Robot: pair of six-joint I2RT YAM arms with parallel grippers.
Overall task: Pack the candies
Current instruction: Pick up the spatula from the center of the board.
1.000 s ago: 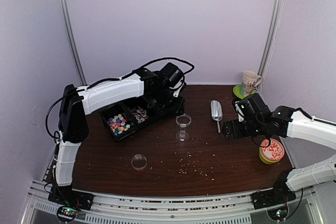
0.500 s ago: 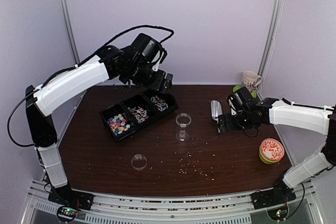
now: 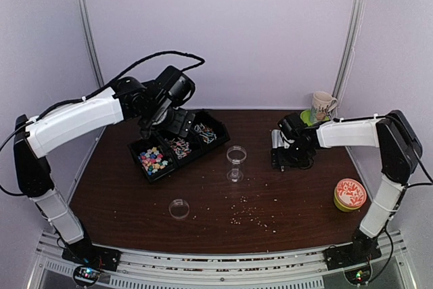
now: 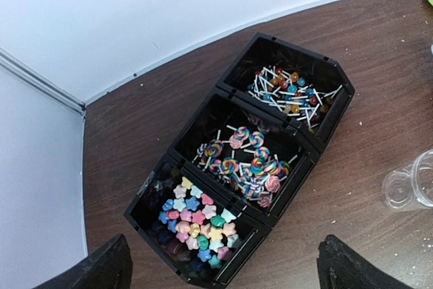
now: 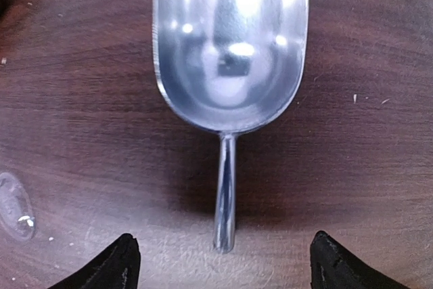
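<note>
So the left gripper (image 4: 226, 270) hangs up above the black three-compartment tray (image 4: 318, 123), fingers spread about as wide as they go and nothing in them. The candies (image 4: 196, 225) are all in that tray, at the back left of the dark wooden table (image 3: 304, 201). The little flower-shaped ones in pink, yellow, blue and green are in the end compartment nearest the arms. Swirl lollipops (image 4: 247, 164) fill the middle one and ball lollipops (image 4: 291, 89) the far end.

Over on the right, the right gripper (image 5: 226, 262) is down low over a metal scoop (image 5: 230, 45) lying flat on the table. Its fingers stand wide, one on each side of the handle's tip with a clear gap both ways, so it's not gripping anything. The scoop's bowl is empty and points away from the gripper.

Between the two arms there's a clear plastic cup (image 3: 236, 156) standing upright, just right of the tray. A clear round lid (image 3: 179, 208) lies nearer the arms, well apart from the cup. Pale crumbs (image 3: 252, 216) are scattered across the middle of the table. A mug (image 3: 323, 105) is in the back right corner, and a round orange-patterned tin (image 3: 350, 194) sits by the right edge.
</note>
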